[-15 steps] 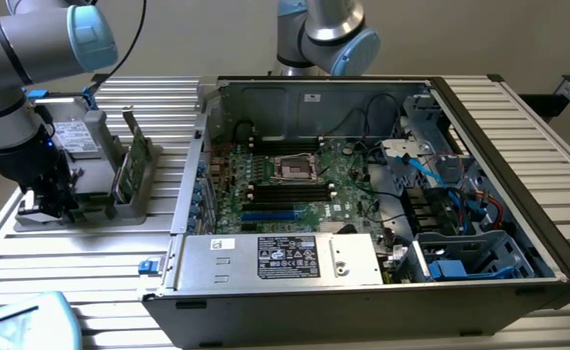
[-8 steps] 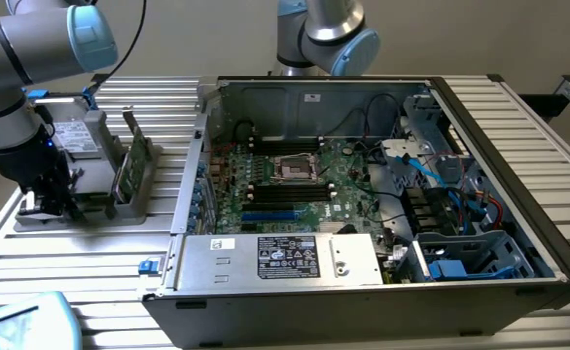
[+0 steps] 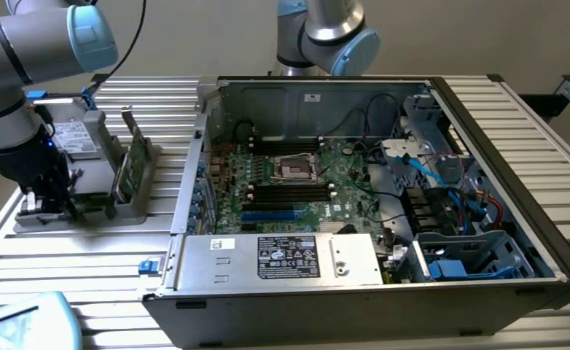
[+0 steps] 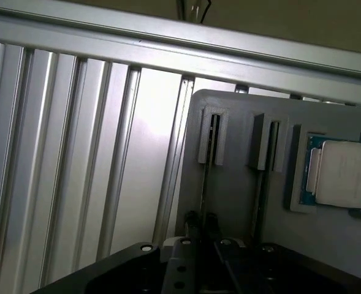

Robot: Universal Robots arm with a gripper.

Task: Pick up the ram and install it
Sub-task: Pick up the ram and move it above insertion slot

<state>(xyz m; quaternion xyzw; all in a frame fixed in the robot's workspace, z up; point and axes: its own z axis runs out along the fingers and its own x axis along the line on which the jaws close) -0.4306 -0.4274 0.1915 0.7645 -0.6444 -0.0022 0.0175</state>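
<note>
Gripper [image 3: 49, 206] low over grey tray [image 3: 119, 215]

Holder [image 3: 110, 213] on table [image 3: 71, 255] — exterior view's left of the case [image 3: 295, 109]; processor [image 4: 345, 174] seemingly in the holder.

Processor chip [image 4: 342, 174] cut off at wrist view's edge

Inside the black-framed, grey-walled computer case [image 3: 363, 317] lies a green motherboard [image 3: 310, 182] with black slots and one blue slot. Pale blue cables [image 3: 433, 171] run inside the case too, and a silver power supply [image 3: 285, 257] there bears a black-and-white label. Outside the case, a ribbed silver table [image 3: 71, 270] carries a plain grey holder [image 3: 105, 208] and a silver processor [image 4: 347, 174] edged blue-green. Also outside the case, a black gripper [image 3: 47, 204] hangs from a grey arm [image 3: 22, 44] capped in light blue.
</note>
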